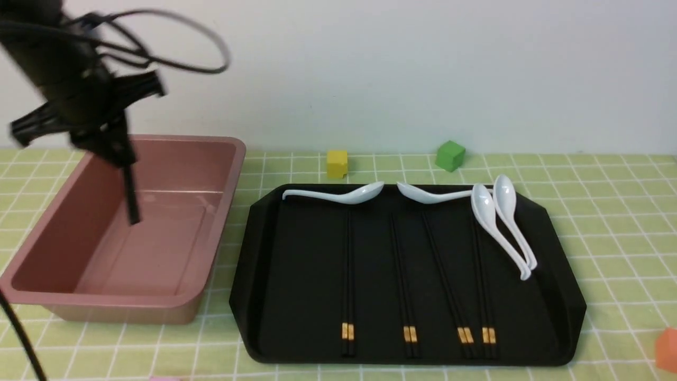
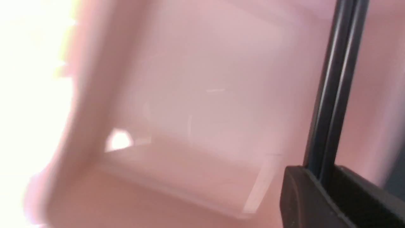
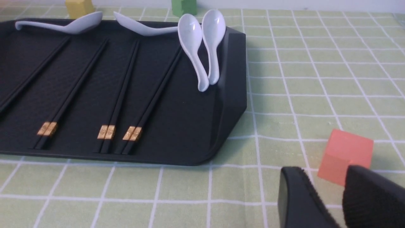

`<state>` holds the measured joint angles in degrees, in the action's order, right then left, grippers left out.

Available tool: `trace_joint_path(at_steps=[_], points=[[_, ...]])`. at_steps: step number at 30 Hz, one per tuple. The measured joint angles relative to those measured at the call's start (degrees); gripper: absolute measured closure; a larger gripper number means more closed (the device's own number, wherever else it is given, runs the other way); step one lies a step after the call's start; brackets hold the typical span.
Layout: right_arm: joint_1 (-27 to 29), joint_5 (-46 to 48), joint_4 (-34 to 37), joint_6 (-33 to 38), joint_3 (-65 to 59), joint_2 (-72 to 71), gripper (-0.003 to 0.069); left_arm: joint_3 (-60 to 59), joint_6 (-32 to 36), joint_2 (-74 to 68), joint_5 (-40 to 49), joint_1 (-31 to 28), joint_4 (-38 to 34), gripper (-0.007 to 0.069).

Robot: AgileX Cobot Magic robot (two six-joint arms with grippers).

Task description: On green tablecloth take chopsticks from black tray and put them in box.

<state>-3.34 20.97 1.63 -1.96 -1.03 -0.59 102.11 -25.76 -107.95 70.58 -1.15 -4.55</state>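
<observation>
My left gripper point(image 1: 112, 144) is shut on the black chopsticks point(image 1: 130, 191) and holds them almost upright over the pink box point(image 1: 233, 159). Their lower tips hang inside the box, above its floor. In the blurred left wrist view the chopsticks point(image 2: 332, 95) rise from between the closed jaws of my left gripper point(image 2: 319, 173), with the box floor point(image 2: 190, 110) behind. The black tray point(image 1: 263, 227) lies on the green tablecloth point(image 1: 608, 211) to the right of the box. My right gripper point(image 3: 329, 183) is open and empty, low over the cloth beside the tray point(image 3: 234, 79); it is out of the front view.
Several black chopstick pairs with gold bands point(image 1: 406, 275) and several white spoons point(image 1: 502, 222) lie in the tray. A yellow cube point(image 1: 337, 163) and a green cube point(image 1: 450, 155) stand behind it. An orange cube point(image 3: 345, 153) sits just beyond my right gripper's fingertips.
</observation>
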Motion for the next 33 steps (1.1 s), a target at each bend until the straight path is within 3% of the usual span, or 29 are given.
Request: trace_joint_path(at_steps=[8,17,21,26,33], points=[[0.0,0.0,0.05,0.0,0.0,0.0,0.0419,-3.81,5.39,-7.55,-6.7,-2.93,1.03,0.0537],[0.0,0.0,0.05,0.0,0.0,0.0,0.0419,-3.85,9.34,-12.17,-6.17,-2.93,0.98,0.0439],[0.0,0.0,0.05,0.0,0.0,0.0,0.0419,-3.36,10.02,-9.13,-2.74,-2.93,0.99,0.0483],[0.0,0.0,0.12,0.0,0.0,0.0,0.0419,-3.99,12.16,1.61,-0.77,-2.93,0.15,0.0632],[0.0,0.0,0.12,0.0,0.0,0.0,0.0419,-18.33,15.71,21.08,-4.28,-2.93,-4.33,0.0637]])
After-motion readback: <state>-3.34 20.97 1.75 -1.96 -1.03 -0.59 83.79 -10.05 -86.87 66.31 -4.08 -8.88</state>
